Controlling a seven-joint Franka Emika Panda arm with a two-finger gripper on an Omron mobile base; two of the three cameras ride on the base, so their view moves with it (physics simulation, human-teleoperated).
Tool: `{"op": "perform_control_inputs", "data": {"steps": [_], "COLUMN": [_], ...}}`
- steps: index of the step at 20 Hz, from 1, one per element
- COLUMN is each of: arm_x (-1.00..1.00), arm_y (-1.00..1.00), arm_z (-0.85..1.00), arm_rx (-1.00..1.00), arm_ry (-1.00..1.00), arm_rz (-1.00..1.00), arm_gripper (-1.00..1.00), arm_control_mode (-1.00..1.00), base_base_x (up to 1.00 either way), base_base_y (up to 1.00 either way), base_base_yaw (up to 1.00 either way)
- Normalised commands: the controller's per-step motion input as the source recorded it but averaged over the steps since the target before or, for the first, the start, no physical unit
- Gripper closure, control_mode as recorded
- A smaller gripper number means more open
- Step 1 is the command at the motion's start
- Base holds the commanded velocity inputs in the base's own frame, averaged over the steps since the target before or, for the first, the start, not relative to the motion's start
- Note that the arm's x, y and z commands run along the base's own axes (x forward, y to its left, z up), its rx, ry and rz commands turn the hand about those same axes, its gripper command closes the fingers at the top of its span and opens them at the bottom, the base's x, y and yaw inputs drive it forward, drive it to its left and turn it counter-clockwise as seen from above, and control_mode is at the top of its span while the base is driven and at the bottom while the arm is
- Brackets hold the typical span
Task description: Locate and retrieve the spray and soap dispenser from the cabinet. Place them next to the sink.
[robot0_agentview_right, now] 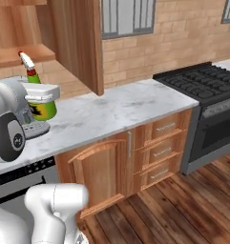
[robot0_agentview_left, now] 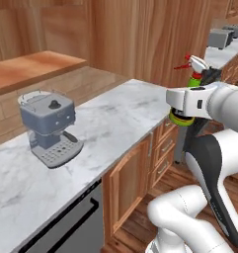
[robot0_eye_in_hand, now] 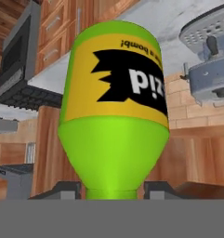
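Observation:
The spray (robot0_agentview_left: 193,81) is a green bottle with a white trigger head and red nozzle. It hangs upright in the air in front of the counter edge. My gripper (robot0_agentview_left: 188,103) is shut on it, and the white hand wraps its middle. In the right base view the spray (robot0_agentview_right: 43,109) sits at the left with my gripper (robot0_agentview_right: 40,93) across it. In the hand view the spray (robot0_eye_in_hand: 114,111) looms large between the fingertips (robot0_eye_in_hand: 62,189) of my gripper (robot0_eye_in_hand: 111,191), its yellow-black label facing me. The cabinet's open shelf (robot0_agentview_right: 21,53) lies behind it. The soap dispenser and the sink are out of view.
A grey coffee machine (robot0_agentview_left: 49,128) stands on the marble counter (robot0_agentview_left: 120,113). Wooden doors and drawers (robot0_agentview_right: 159,152) run under the counter, with a dishwasher (robot0_agentview_left: 66,225) at the left. A black stove (robot0_agentview_right: 202,83) is at the right end. A toaster (robot0_agentview_left: 220,37) sits far back.

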Motion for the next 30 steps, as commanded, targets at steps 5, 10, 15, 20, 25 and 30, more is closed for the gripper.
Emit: {"op": "perform_control_inputs", "data": {"steps": [5,10,15,20,25,30], "arm_x": [0.0,0.0,0.0,0.0,0.0,0.0], "arm_y": [0.0,0.0,0.0,0.0,0.0,0.0], "arm_z": [0.0,0.0,0.0,0.0,0.0,0.0], "arm_rx": [0.0,0.0,0.0,0.0,0.0,0.0], "arm_ry": [0.0,0.0,0.0,0.0,0.0,0.0], "arm_rz": [0.0,0.0,0.0,0.0,0.0,0.0], "arm_gripper": [1.0,1.0,1.0,1.0,1.0,1.0], "arm_control_mode": [1.0,1.0,1.0,1.0,1.0,1.0], "base_base_x": [-0.04,-0.01,0.0,0.0,0.0,0.0], "base_base_y": [-0.12,-0.12,-0.15,-0.16,-0.16,-0.17], "base_base_yaw": [-0.41,-0.41,-0.41,-0.41,-0.41,-0.42]}}
